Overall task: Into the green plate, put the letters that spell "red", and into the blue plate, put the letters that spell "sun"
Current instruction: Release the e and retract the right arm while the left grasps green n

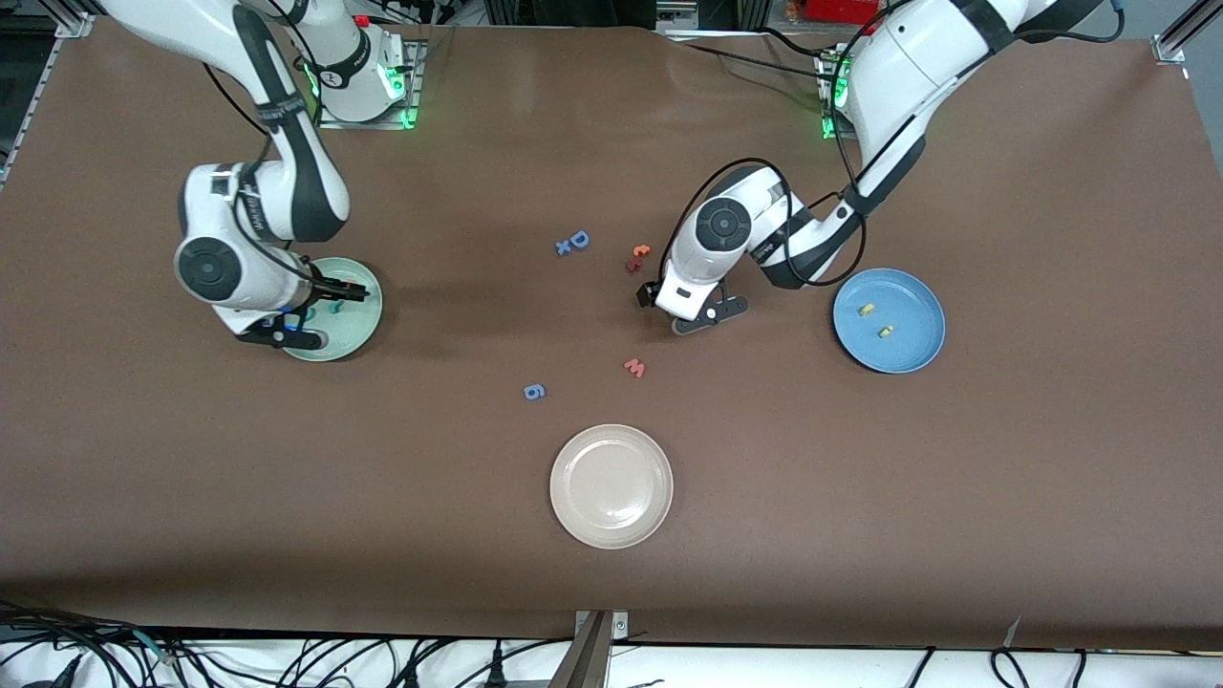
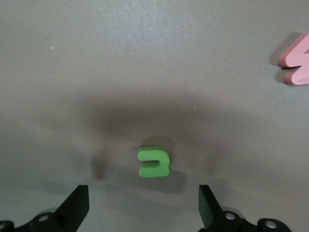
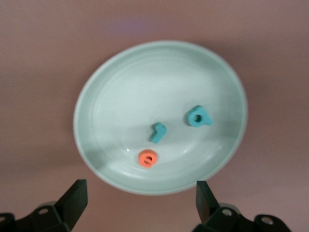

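The green plate (image 1: 361, 325) lies at the right arm's end of the table. In it are the teal "r" (image 3: 158, 132), the teal "d" (image 3: 198, 117) and the orange "e" (image 3: 147, 158). My right gripper (image 3: 141, 203) hangs open and empty over the rim of that plate (image 3: 145, 82). The blue plate (image 1: 912, 301) holds two yellow letters (image 1: 866, 310) (image 1: 886, 332). My left gripper (image 2: 143, 208) is open low over the table beside the blue plate, and the olive-green letter (image 2: 154, 162) lies on the cloth just ahead of its fingertips. In the front view the left hand (image 1: 702, 313) hides that letter.
A cream-white plate (image 1: 611, 485) sits nearest the front camera. Loose on the cloth are a pink "w" (image 1: 634, 368), a blue "9" shape (image 1: 534, 391), a blue "D" (image 1: 580, 239) with a small blue "x" (image 1: 564, 249), and a dark red (image 1: 632, 264) and an orange letter (image 1: 642, 251).
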